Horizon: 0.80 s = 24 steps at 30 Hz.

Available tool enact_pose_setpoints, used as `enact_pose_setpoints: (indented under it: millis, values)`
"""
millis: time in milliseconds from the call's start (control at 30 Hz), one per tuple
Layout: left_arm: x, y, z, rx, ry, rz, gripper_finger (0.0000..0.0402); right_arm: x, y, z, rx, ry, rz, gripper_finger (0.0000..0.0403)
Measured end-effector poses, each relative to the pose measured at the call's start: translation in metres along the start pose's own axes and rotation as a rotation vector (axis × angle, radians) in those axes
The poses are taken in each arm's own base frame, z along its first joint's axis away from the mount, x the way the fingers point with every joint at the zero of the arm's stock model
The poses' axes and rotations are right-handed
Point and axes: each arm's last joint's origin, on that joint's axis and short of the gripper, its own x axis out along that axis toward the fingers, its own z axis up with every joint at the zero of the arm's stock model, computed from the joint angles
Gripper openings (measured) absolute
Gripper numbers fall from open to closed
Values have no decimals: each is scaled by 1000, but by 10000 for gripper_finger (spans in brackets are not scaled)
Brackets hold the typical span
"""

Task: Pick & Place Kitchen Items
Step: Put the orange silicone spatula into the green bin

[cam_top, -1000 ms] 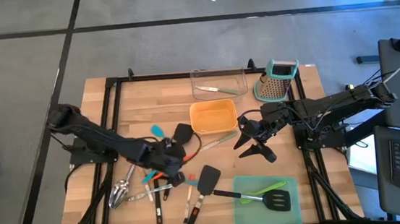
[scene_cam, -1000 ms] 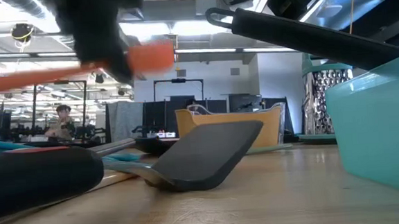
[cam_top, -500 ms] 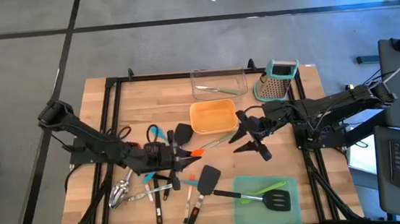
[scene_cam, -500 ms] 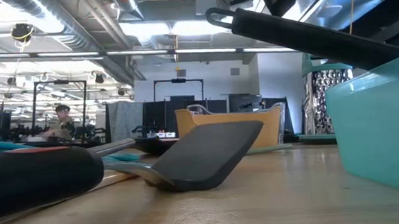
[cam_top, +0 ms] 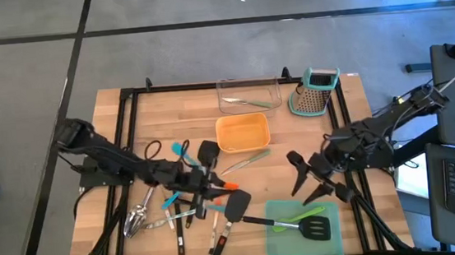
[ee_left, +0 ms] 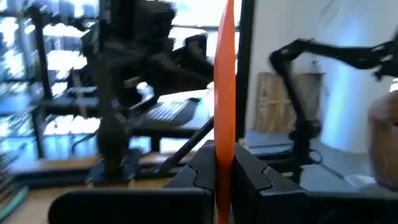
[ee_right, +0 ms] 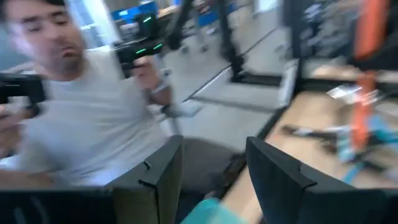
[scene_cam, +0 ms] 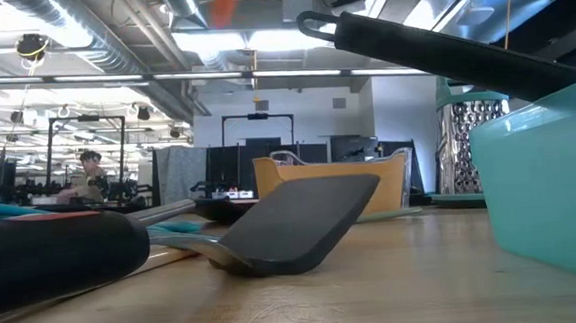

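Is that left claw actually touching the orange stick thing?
Touching. In the left wrist view the left gripper has both fingers closed tight against the orange utensil.

Matt black spatula (scene_cam: 297,221) lies on the smooth wooden table (cam_top: 351,125) near the green tray.

Your high view looks straight down on the whole wooden counter (cam_top: 145,126). Your low view sits at counter height, close behind a black flat spatula (scene_cam: 297,221), facing the room. Both share the square orange tray (cam_top: 242,132). Each wrist view looks forward between its own fingers.
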Motion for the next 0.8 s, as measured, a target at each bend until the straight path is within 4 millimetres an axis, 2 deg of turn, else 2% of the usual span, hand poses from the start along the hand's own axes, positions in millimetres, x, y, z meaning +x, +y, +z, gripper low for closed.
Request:
enact_pose_setpoints:
  millis: [167,267,367,567,700,800]
  values:
    - [9,21,-4,-22,-156,-171,14,3,0,2,-219,-55,-210,176]
    - [9,35,5,-46,-275,-281,14,8,-5,0,-279,-41,-331,176]
    - [10,42,19,-36,-374,-349,14,22,-12,-3,-287,-47,-377,176]
    - [24,32,26,-6,-348,-245,14,57,-26,-3,-414,-180,-495,179]
    - [26,18,20,51,-291,-77,14,68,-33,-2,-408,-266,-585,190]
    - [26,12,20,78,-293,-28,14,75,-39,-8,-385,-266,-642,203]
